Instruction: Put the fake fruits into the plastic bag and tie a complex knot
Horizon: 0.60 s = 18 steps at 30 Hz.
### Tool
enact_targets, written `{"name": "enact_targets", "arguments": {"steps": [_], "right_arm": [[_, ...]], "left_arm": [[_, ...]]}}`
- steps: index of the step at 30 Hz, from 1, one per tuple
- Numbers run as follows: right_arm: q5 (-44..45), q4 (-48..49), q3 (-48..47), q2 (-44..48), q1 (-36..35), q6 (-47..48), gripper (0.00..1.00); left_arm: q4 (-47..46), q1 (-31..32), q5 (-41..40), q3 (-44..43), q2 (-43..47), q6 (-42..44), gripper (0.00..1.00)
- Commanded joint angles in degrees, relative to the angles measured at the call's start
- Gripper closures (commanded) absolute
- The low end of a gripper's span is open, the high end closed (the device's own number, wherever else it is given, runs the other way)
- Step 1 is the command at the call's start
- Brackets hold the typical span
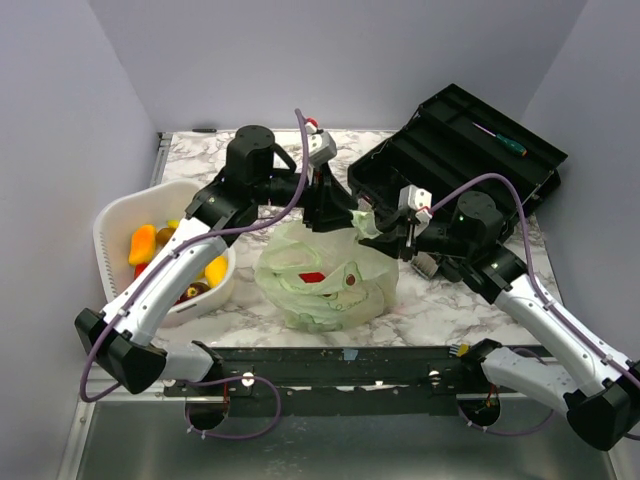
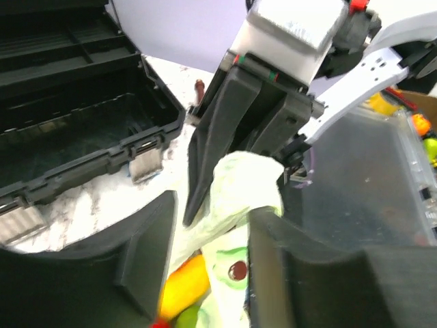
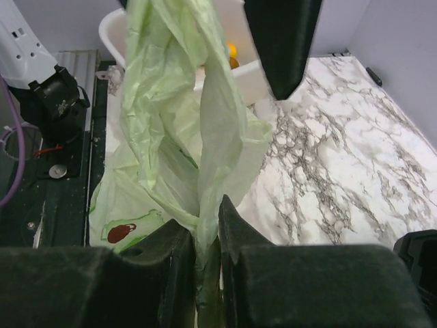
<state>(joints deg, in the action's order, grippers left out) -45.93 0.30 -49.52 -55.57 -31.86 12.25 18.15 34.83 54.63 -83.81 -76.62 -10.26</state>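
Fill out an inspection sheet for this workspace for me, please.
Surface: marble table, nothing spilled.
Job's things: plastic bag mid-table, fruit showing through; more fake fruits in the white basket, left.
Clutter: open black toolbox back right, screwdriver lying in it.
Grippers: right gripper, fingers shut on the bag's gathered top; left gripper open around it.
Cables: purple cables loop along both arms.
Surroundings: plain grey walls, nothing else seen.

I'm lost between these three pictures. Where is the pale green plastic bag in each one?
Top external: plastic bag mid-picture, on the marble tabletop.
Left wrist: its bunched top, lower middle.
Right wrist: left of centre, pinched in the right pincer.
Shared landmark: the marble tabletop.
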Motion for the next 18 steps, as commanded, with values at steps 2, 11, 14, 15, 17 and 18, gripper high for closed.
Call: {"name": "enact_targets", "arguments": {"steps": [2, 11, 14, 15, 17, 18], "right_arm": [[-0.7, -0.2, 0.0, 1.3, -0.1, 0.7, 0.85], [-2.6, 0.3, 0.6, 1.0, -0.1, 1.8, 0.86], [-2.8, 0.2, 0.1, 0.7, -0.2, 2.1, 0.87], [-2.9, -0.2, 0.0, 0.7, -0.2, 2.6, 0.88], [-3.0, -1.7, -0.3, 0.8, -0.2, 3.6, 0.88], [-3.0, -2.2, -0.2, 0.9, -0.2, 4.0, 0.88]], "left_arm": [[7.6, -3.0, -2.8, 2.9, 8.6, 17.3, 0.28], [6.0, 3.7, -12.0, 7.7, 15.8, 36.9, 0.02], [3.1, 6.0, -14.6, 4.9, 12.5, 34.5, 0.02], [2.4, 6.7, -15.8, 4.1, 11.4, 34.8, 0.01], [1.0, 7.3, -16.5, 2.7, 9.6, 35.6, 0.01], [0.6, 7.6, -16.7, 1.9, 8.6, 36.1, 0.02]]}}
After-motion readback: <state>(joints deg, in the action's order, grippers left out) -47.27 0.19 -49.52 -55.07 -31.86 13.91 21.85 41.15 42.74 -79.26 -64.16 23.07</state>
